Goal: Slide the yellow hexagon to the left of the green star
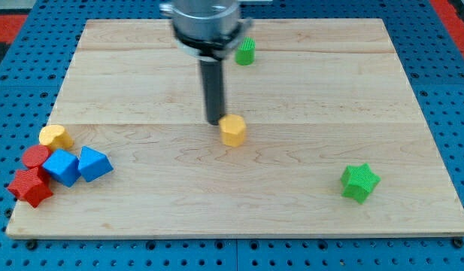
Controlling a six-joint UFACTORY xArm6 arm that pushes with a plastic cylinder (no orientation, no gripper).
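The yellow hexagon (233, 130) lies near the middle of the wooden board (307, 98). The green star (359, 182) lies toward the view's bottom right, well apart from the hexagon. My tip (215, 121) is at the end of the dark rod, just to the upper left of the yellow hexagon and touching or nearly touching it.
A second green block (245, 52) stands near the view's top centre. At the view's left edge lie a yellow round block (56, 137), two blue blocks (94, 163) (62, 167) and two red blocks (35, 156) (30, 187), clustered together.
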